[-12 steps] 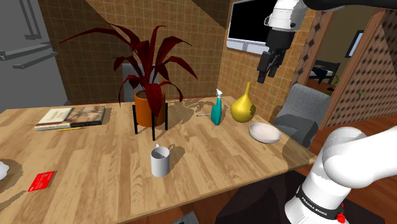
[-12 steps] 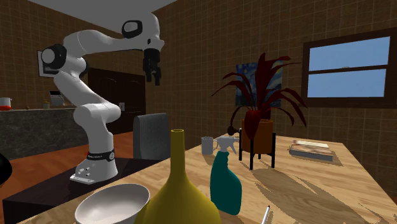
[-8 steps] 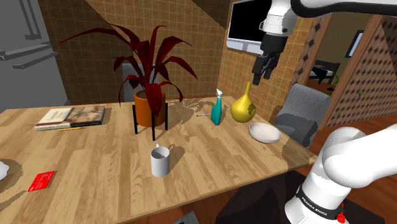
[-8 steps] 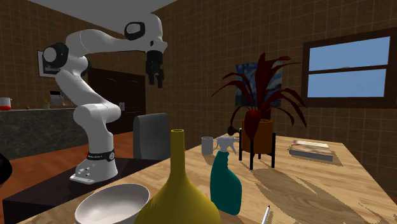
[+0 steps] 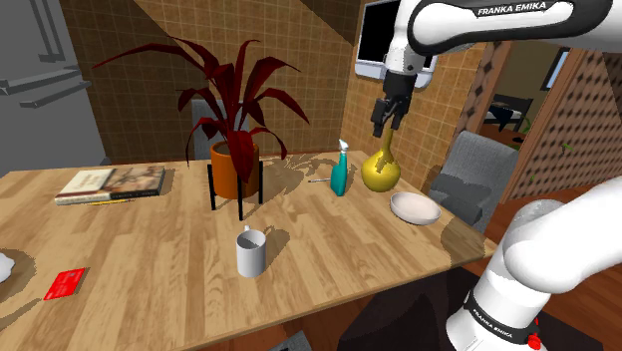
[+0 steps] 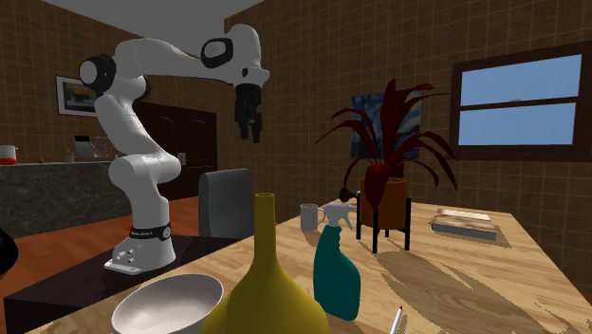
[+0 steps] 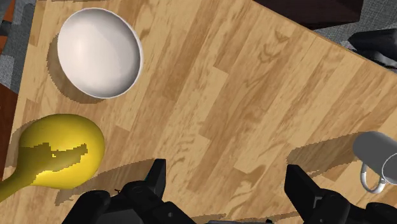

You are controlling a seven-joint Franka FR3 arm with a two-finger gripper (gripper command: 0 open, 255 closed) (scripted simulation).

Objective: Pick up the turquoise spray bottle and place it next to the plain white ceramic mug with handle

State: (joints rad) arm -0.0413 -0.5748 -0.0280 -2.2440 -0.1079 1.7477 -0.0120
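Observation:
The turquoise spray bottle [image 5: 339, 172] with a pale trigger head stands upright on the wooden table [image 5: 159, 239], just beside a yellow vase [image 5: 381, 168]. In the second exterior view the spray bottle [image 6: 336, 273] is near the front. The pale mug [image 5: 251, 251] with a handle stands nearer the table's front edge; the mug [image 6: 309, 217] is far back in the second exterior view, and the mug [image 7: 375, 156] lies off to the gripper's side in the wrist view. My gripper [image 5: 384, 122] hangs high above the vase, open and holding nothing. Its fingers [image 7: 156, 178] stand well apart over bare wood.
A white bowl [image 5: 415, 207] lies near the table's right edge in the shoulder view, with a grey chair [image 5: 468, 179] beyond it. A red-leaved plant [image 5: 235, 130] in an orange pot stands mid-table. Books [image 5: 110, 183] and a red card [image 5: 65, 284] are at the left.
The arm has swung toward the shoulder view's left and dropped a little, from beside the wall screen to above the yellow vase. Nothing on the table has moved.

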